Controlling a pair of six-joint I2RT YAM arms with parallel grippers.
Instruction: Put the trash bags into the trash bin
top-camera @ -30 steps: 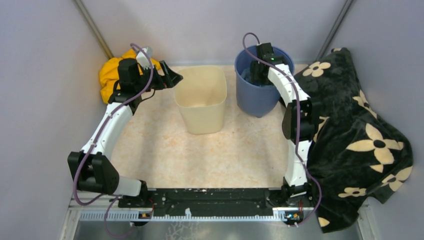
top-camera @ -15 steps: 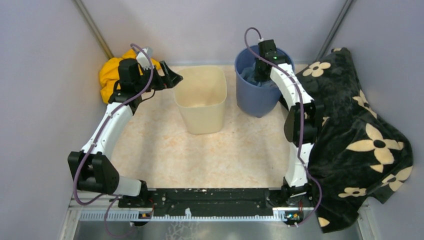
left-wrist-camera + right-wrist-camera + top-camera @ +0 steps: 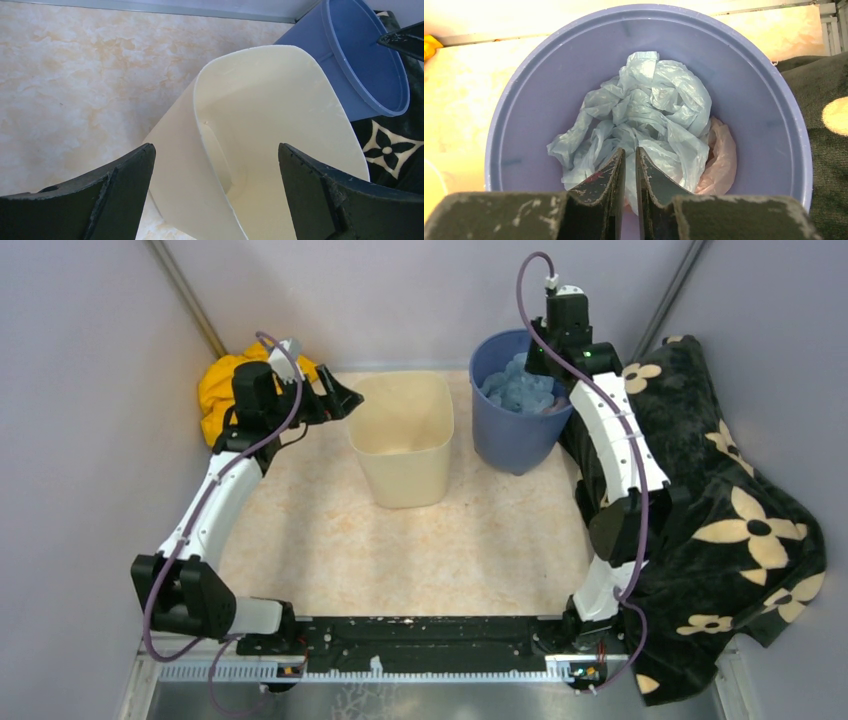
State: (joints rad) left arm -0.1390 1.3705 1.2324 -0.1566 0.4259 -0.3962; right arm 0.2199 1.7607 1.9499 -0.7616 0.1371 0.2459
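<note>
A mottled cream, marble-look table top [image 3: 330, 540] sits inside plain grey walls [image 3: 420, 290], with slim metal poles [image 3: 185, 290] slanting up at the two far corners and a black rail [image 3: 420, 635] carrying the arm bases at 6 o'clock. Seen from above, the cream trash bin [image 3: 405, 480] stands upright at about 12 o'clock from the table's middle, and a round blue bucket [image 3: 510, 445] stands just beside it at 1 o'clock. A yellow cloth [image 3: 215, 385] is bunched in the corner at 10 o'clock, and a black blanket with cream flowers [image 3: 740, 520] drapes the 3 o'clock edge. The crumpled pale-blue trash bag [image 3: 520, 390] is in the bucket, lying below the rim, beside a pinkish bag [image 3: 721, 165]. The right gripper [image 3: 630, 165] hangs over the bucket, jaws narrowed to a slit and holding nothing. The left gripper [image 3: 215, 150] is spread wide and holds nothing, at the bin's 9 o'clock rim.
</note>
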